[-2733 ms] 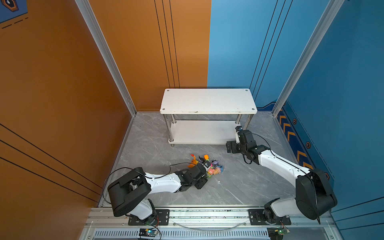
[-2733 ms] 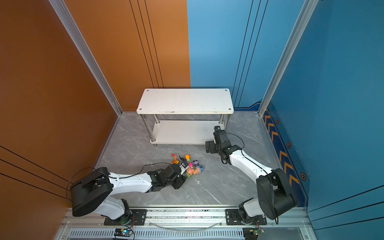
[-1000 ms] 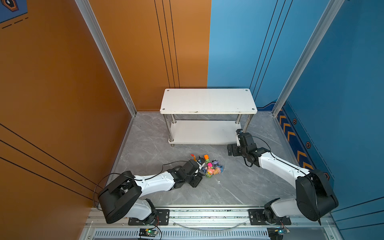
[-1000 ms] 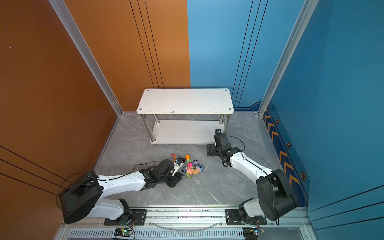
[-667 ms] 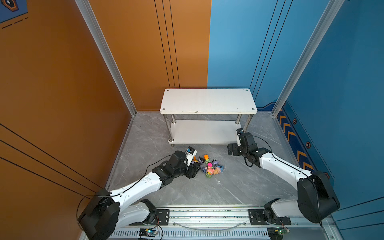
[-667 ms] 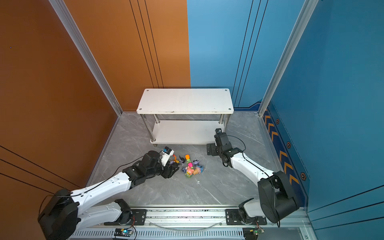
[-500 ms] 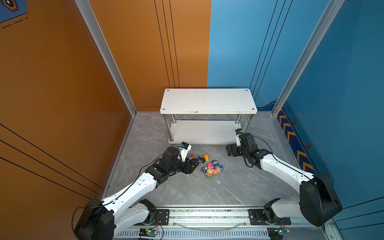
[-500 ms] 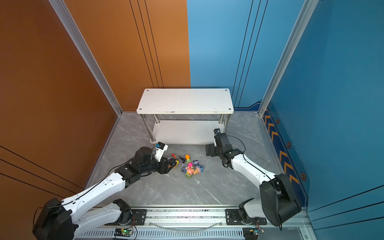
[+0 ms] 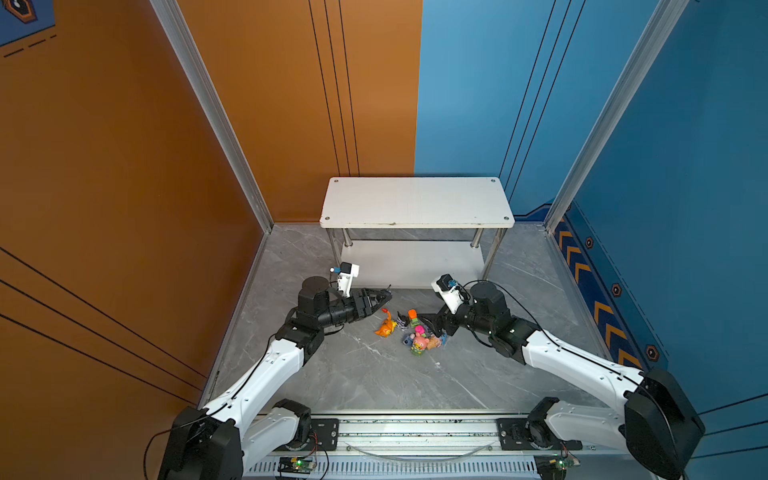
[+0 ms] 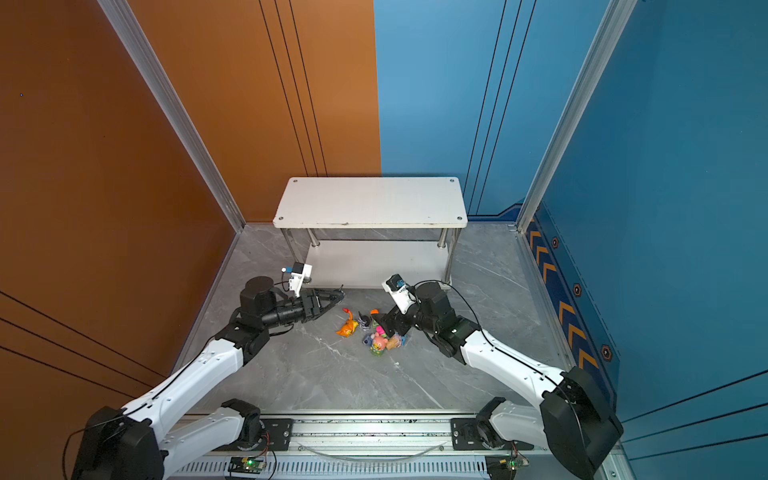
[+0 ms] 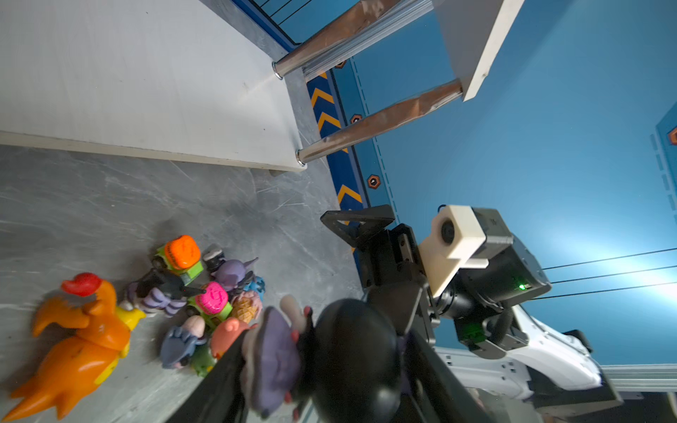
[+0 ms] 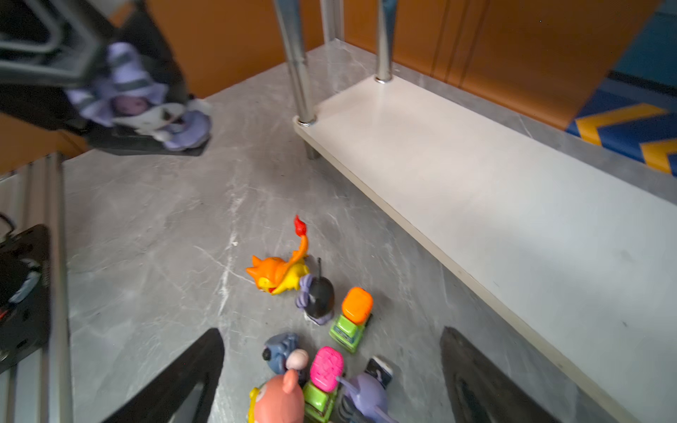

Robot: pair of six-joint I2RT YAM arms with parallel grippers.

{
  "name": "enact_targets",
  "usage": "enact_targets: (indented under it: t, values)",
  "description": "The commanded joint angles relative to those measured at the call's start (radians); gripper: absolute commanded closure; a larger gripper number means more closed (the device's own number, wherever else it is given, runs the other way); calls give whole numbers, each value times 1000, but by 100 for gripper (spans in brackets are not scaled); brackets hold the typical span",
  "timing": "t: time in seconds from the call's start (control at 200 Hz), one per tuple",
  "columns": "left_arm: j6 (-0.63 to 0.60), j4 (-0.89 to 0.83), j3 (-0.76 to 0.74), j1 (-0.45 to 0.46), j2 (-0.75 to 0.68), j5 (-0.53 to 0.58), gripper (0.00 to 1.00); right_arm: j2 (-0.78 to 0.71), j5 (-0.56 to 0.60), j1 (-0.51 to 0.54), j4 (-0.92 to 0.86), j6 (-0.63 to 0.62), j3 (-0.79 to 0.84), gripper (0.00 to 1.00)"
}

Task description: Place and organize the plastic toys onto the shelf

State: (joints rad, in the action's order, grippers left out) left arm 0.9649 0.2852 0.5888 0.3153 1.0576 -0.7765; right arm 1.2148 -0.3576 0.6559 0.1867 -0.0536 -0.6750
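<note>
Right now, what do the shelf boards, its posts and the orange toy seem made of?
Shelf boards: probably laminated wood, matte white, front edge scuffed. Posts: polished metal, showing mirror-like orange reflections. Orange toy: likely moulded plastic, smooth with a soft sheen.

The grey marbled worktop [image 9: 353, 374] carries the shelf [image 9: 415, 199], which stands on its chrome posts at the far side, near the back wall. In front of the shelf, toys [image 9: 415, 332] lie clustered on the worktop. An orange creature [image 12: 278, 273] lies at the cluster's left edge in both top views, with a black head [image 12: 318, 295] just beside it and then an orange-topped block [image 12: 351, 318]. A donkey [image 12: 282, 353], pink-topped block [image 12: 324, 377], bear [image 12: 280, 401] and purple head [image 12: 362, 399] are packed together.
</note>
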Motion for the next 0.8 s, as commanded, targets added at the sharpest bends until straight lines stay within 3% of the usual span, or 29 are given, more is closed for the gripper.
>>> enact_targets:
  t: [0.0,0.14,0.275,0.796]
  values:
    - [136,130,0,-4,-14,-79,46,29,-190,7,52,-86,-64,8]
    - [159,131,0,-5,-36,-90,45,92,-263,5,-49,-174,-190,8]
    - [164,131,-28,-7,-55,-74,45,144,-289,16,-75,-184,-282,8]
    - [144,133,-52,-10,-73,-47,46,242,-157,141,-104,-223,-404,9]
